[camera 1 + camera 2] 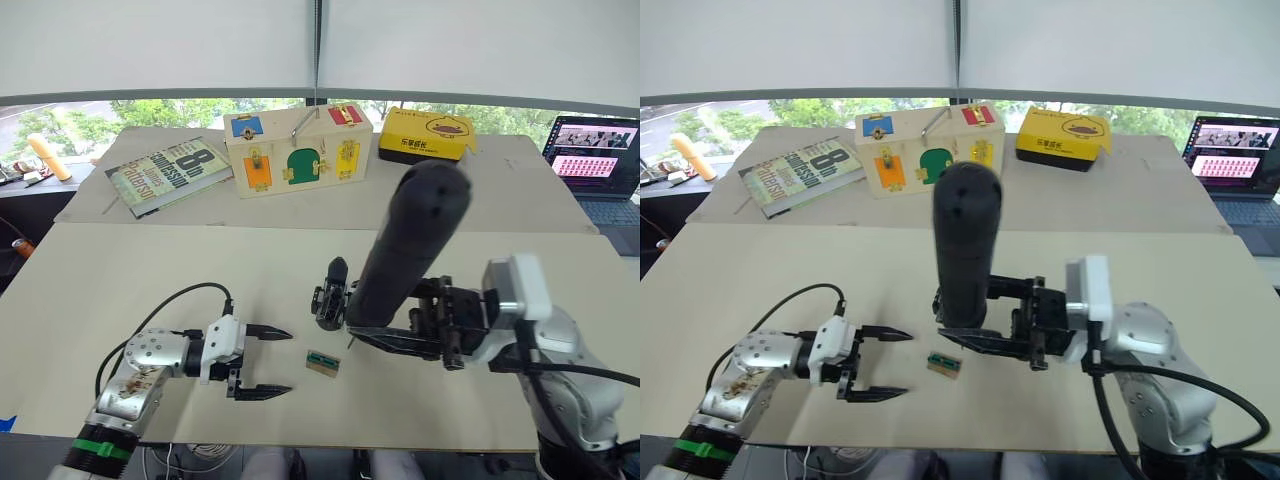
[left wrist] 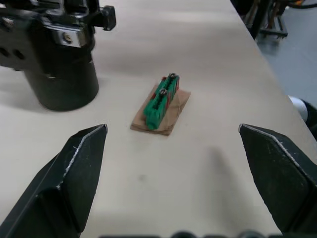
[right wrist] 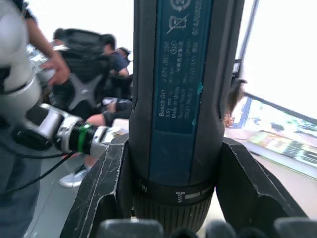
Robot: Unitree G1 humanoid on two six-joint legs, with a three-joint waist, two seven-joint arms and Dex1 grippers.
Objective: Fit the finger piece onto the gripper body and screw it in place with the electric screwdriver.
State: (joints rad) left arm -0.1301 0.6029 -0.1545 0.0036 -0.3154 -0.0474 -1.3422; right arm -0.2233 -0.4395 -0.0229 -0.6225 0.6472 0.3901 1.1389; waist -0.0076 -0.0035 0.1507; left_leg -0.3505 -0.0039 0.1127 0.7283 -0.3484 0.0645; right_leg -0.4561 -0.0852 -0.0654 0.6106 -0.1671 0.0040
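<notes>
Gripper body (image 1: 330, 296), a black block with one pointed finger standing up, sits on the table (image 1: 120, 270) near its middle, lower than the tip end of the electric screwdriver (image 1: 410, 245). Right gripper (image 1: 400, 335) is clamped around the lower part of the screwdriver, one finger on each side of the barrel, and holds the tool nearly upright, tilted slightly, with the bit end well above the table. Left gripper (image 1: 262, 362) rests on the table with its fingers spread wide and nothing between them; it points toward a small green-and-tan block (image 1: 322, 364), which lies apart from it, in front of the gripper body. The finger piece cannot be made out as a separate part, so whether it is already seated is uncertain. Judged from this, the driver is in hand but not yet at the work, while the screwing itself appears still to be done.
</notes>
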